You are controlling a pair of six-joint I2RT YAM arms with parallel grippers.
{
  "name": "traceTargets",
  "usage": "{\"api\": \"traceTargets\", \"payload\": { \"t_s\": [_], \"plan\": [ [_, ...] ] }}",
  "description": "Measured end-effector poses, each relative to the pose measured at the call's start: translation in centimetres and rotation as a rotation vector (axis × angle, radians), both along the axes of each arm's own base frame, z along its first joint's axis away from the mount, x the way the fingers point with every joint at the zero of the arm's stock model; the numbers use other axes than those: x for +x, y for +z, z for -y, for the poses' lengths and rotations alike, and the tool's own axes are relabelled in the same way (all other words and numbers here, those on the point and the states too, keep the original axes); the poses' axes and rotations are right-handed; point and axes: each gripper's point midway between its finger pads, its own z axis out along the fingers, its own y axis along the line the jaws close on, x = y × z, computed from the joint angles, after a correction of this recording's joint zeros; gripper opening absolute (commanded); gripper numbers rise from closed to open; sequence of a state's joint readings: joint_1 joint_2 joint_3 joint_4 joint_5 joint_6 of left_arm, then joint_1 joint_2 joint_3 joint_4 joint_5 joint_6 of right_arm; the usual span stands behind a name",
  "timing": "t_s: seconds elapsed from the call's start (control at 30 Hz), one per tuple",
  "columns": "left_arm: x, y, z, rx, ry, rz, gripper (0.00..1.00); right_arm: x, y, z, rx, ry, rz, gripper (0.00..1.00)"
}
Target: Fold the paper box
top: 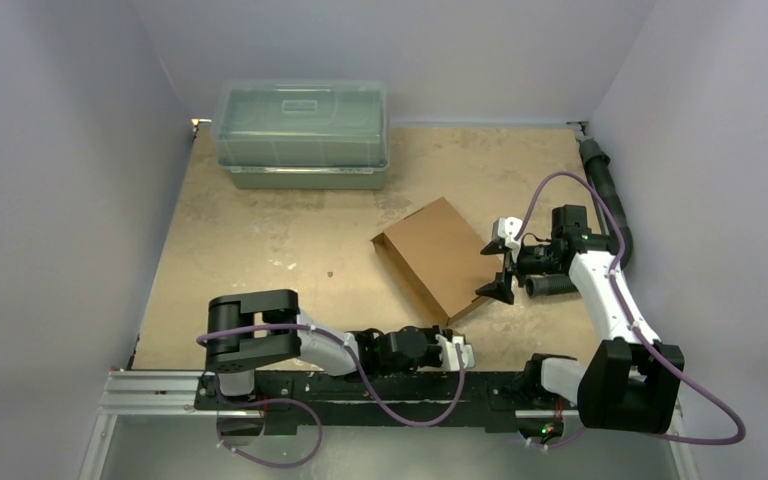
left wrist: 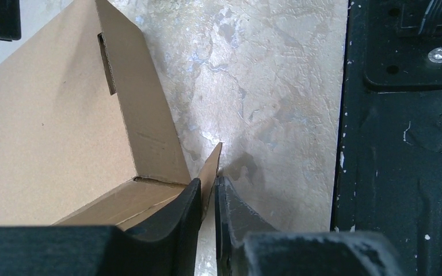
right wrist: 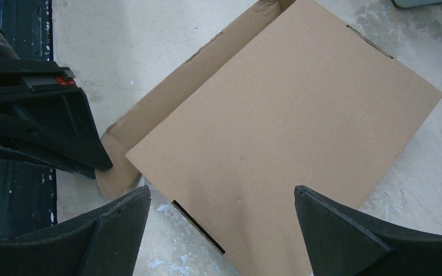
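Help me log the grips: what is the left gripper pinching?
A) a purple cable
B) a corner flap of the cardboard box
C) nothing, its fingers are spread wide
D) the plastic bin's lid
B: the left wrist view shows the left gripper closed on a thin flap sticking out from the corner of the cardboard box.

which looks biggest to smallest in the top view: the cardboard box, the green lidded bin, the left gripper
1. green lidded bin: largest, though it sits farthest from the camera
2. cardboard box: clearly smaller than the bin
3. left gripper: smallest by far
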State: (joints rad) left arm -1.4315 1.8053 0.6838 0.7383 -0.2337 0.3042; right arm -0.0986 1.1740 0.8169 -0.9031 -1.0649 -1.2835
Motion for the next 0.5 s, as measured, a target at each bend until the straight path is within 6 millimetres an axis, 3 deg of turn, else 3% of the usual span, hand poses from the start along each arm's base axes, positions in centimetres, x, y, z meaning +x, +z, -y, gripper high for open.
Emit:
{"api": "traceTargets", "payload": {
  "t_s": [0.17, 0.5],
  "plan": [
    [0.17, 0.12, -0.01, -0.002, 0.007, 0.007, 0.00, -0.04, -0.05, 0.00, 0.000, 0.000, -0.005, 0.98],
    [0.72, 0.64, 0.04, -0.026, 0.031, 0.016, 0.00, 0.09, -0.25, 0.02, 0.004, -0.012, -0.027, 0.97]
  ]
}}
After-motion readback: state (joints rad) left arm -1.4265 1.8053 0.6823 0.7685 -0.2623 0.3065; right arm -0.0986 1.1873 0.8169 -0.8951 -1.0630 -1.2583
